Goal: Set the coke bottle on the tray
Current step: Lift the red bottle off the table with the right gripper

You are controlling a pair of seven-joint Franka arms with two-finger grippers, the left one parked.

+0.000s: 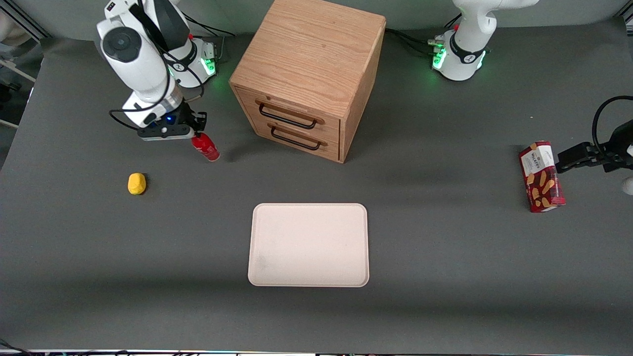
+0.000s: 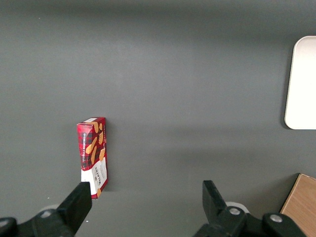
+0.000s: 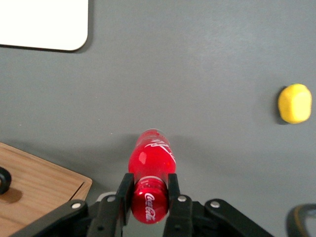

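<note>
The coke bottle (image 1: 205, 147) is small, glossy and red, and stands tilted at the working arm's end of the table, beside the wooden cabinet. My right gripper (image 1: 197, 133) is shut on its cap end. In the right wrist view the fingers (image 3: 125, 190) clamp the red cap of the coke bottle (image 3: 150, 170), whose body points away from the camera. The cream tray (image 1: 309, 244) lies flat and bare, nearer to the front camera than the cabinet; one corner of it shows in the right wrist view (image 3: 44, 24).
A wooden drawer cabinet (image 1: 309, 76) with two black handles stands in the middle. A yellow lump (image 1: 137, 183) lies near the bottle, nearer the front camera. A red biscuit box (image 1: 541, 176) stands toward the parked arm's end.
</note>
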